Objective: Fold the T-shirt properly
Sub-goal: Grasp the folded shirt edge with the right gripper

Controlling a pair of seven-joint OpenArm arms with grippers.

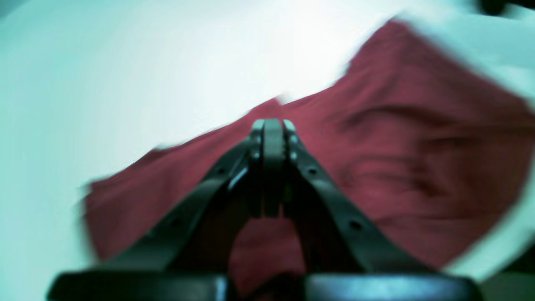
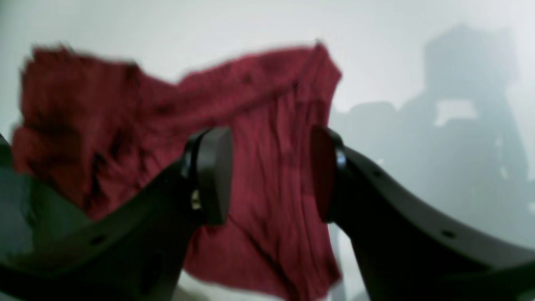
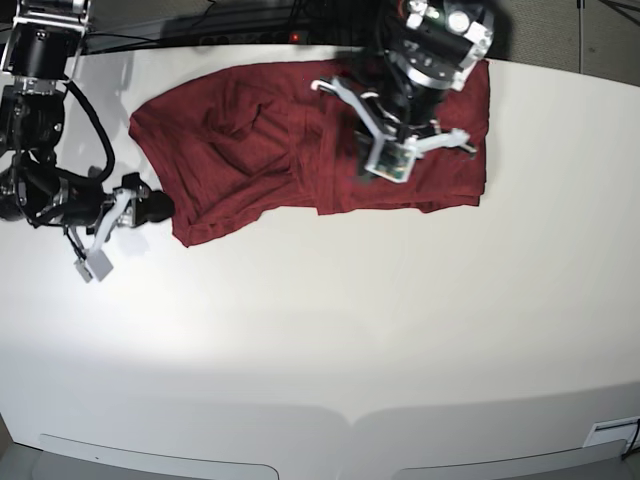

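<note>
Two arms are working over a white table (image 3: 330, 330), and the T-shirt (image 3: 260, 140) is lying spread across the far part of it, a maroon sheet full of wrinkles, running from the far left-centre over to the far right, with its near edge ragged and stepped. On the base view's right, the left gripper (image 1: 272, 125) is hanging over the right-hand part of the cloth, and from its own wrist camera the fingertips are pressing tight together with no gap between them; the fabric is showing below and beyond them, but I cannot tell whether any of it is pinched in there, since the picture is badly blurred. Over on the base view's left, the right gripper (image 2: 271, 175) is sitting just off the shirt's left corner, well above the table surface, and its two dark pads are standing well apart, wide open, with nothing between them. Through that gap the right wrist camera is looking at the shirt (image 2: 259, 125), a rumpled red mass with a folded-over band along its upper edge, lying beyond the pads rather than in them. Shadows of the arm are falling grey on the table (image 2: 418, 62) to the right of the cloth.
</note>
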